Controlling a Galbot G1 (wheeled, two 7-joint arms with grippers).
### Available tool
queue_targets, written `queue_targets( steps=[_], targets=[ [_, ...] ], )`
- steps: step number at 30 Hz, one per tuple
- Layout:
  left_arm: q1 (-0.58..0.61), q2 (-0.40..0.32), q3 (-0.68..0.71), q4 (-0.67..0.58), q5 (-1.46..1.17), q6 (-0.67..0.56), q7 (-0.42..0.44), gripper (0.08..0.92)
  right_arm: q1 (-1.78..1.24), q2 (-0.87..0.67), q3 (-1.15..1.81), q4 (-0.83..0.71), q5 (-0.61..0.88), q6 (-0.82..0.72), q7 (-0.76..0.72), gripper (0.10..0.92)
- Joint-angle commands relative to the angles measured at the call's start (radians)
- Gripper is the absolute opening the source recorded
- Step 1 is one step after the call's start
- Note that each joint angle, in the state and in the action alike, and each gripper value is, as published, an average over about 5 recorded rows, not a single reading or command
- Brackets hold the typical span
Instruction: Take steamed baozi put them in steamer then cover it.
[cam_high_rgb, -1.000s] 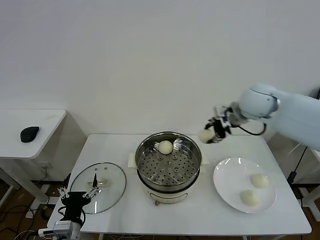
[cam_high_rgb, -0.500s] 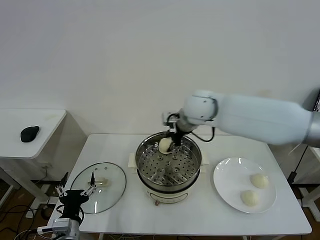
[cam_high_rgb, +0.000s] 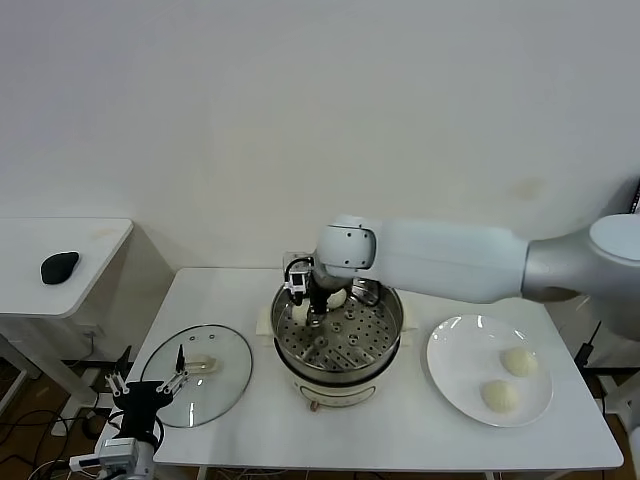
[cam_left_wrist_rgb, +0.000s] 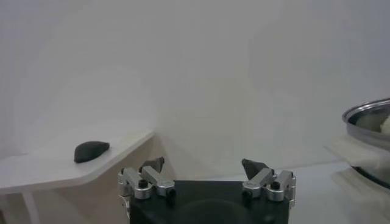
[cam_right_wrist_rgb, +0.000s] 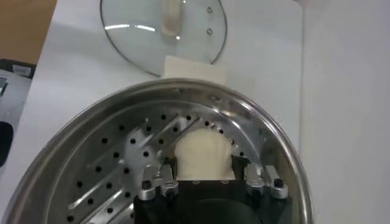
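Note:
My right gripper (cam_right_wrist_rgb: 204, 164) is down inside the steamer (cam_right_wrist_rgb: 116, 152), shut on a cream-white baozi (cam_right_wrist_rgb: 204, 151) that rests on or just above the perforated tray. In the head view the right gripper (cam_high_rgb: 311, 300) is at the back left of the steamer (cam_high_rgb: 386, 340), and another baozi (cam_high_rgb: 338, 297) lies just behind it. Two baozi (cam_high_rgb: 518, 361) (cam_high_rgb: 498, 396) lie on the white plate (cam_high_rgb: 460, 355). The glass cover (cam_high_rgb: 222, 388) lies flat on the table, left of the steamer. My left gripper (cam_high_rgb: 148, 392) hangs open at the table's front left corner, holding nothing.
A low white side table (cam_high_rgb: 90, 245) with a black mouse (cam_high_rgb: 59, 267) on it stands to the left. The left wrist view shows the left gripper (cam_left_wrist_rgb: 204, 165), the mouse (cam_left_wrist_rgb: 91, 150) and the steamer's rim (cam_left_wrist_rgb: 368, 112). The cover (cam_right_wrist_rgb: 164, 24) lies beyond the steamer in the right wrist view.
My right arm has swung left with the baozi, from the air beside the steamer to over it, then down to the tray's back left. The left arm has barely shifted.

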Motion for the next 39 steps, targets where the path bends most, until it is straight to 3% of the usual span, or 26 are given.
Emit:
queue_targets(
  steps=[1, 13, 19, 24, 31, 39],
  targets=[
    [0.003, 0.004, -0.005, 0.0, -0.005, -0.002, 0.001, 0.823, -0.051, 0.039, 0.01, -0.049, -0.011, -0.012, 0.019, 0.569],
    [0.002, 0.001, -0.001, -0.003, -0.003, -0.001, 0.001, 0.823, -0.057, 0.028, 0.032, -0.04, 0.005, -0.011, 0.004, 0.577],
    [0.002, 0.002, -0.001, -0.005, -0.002, 0.0, 0.001, 0.823, 0.036, -0.047, 0.047, 0.034, -0.014, -0.008, -0.097, 0.72],
    [-0.001, 0.006, 0.0, -0.012, -0.006, 0.001, 0.002, 0.823, 0.167, -0.183, 0.032, 0.136, -0.073, 0.033, -0.243, 0.814],
    [0.002, 0.014, 0.007, -0.016, -0.009, 0.004, 0.003, 0.823, 0.328, -0.428, -0.046, 0.311, -0.156, 0.121, -0.37, 0.823],
    [0.013, 0.016, 0.018, -0.034, -0.006, 0.003, 0.002, 0.823, 0.333, -0.749, -0.125, 0.414, -0.397, 0.311, -0.474, 0.823]
  ],
)
